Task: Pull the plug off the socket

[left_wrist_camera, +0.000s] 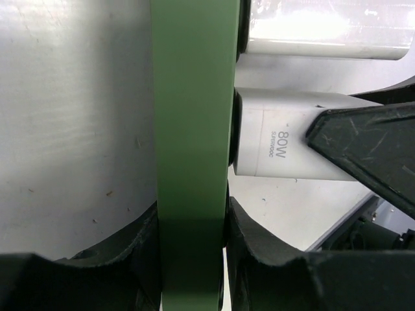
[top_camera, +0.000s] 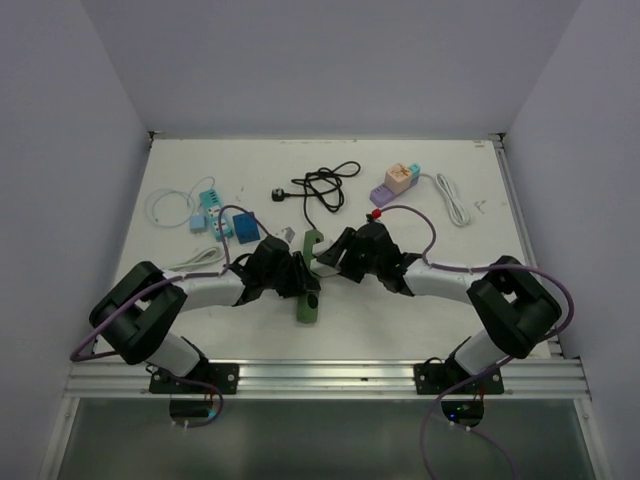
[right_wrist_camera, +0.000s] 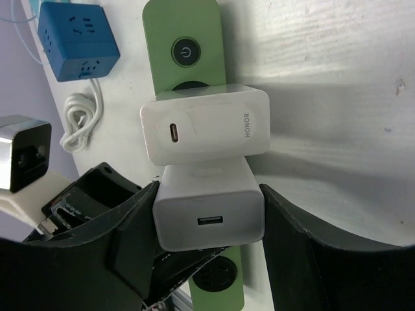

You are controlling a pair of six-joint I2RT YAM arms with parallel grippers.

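Left claw (left_wrist_camera: 192,223) tight around green socket strip (left_wrist_camera: 191,97), right claw (right_wrist_camera: 209,208) tight around 80W white plug (right_wrist_camera: 209,223)

The white charger (left_wrist_camera: 285,150), centre right of the left wrist view, bears "80W" beside a smaller line too fine to read. The second white charger (right_wrist_camera: 204,126), centre of the right wrist view, bears "HONOR", set sideways. The green power strip (right_wrist_camera: 162,26), top of that view, carries a power symbol on its button (right_wrist_camera: 186,52).

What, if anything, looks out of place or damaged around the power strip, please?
Nothing stands out. The green power strip is tilted up on its long edge, clamped by the left hand; the HONOR charger and the nearer charger both sit fully plugged in, the right hand gripping the nearer one.
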